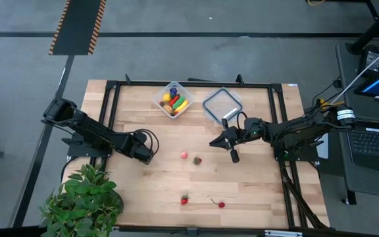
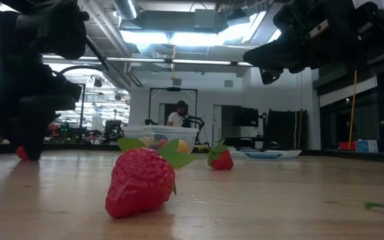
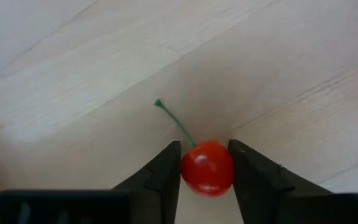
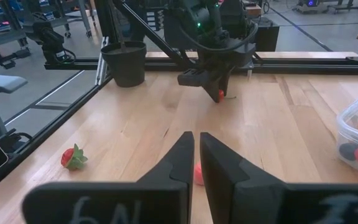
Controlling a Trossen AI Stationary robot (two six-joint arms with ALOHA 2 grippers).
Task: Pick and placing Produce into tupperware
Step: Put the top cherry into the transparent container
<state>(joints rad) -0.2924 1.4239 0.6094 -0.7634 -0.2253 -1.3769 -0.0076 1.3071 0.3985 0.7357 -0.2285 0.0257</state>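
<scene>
High view: tupperware [image 1: 174,99] holds several colourful produce [image 1: 174,102] pieces

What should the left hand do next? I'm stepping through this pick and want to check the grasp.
Probably finish closing, then lift. In the left wrist view the left hand is down at the wooden table with its fingers on either side of a red cherry, stem pointing away. The cherry sits centred between them, so a small squeeze should secure it before carrying it toward the tupperware.
</scene>
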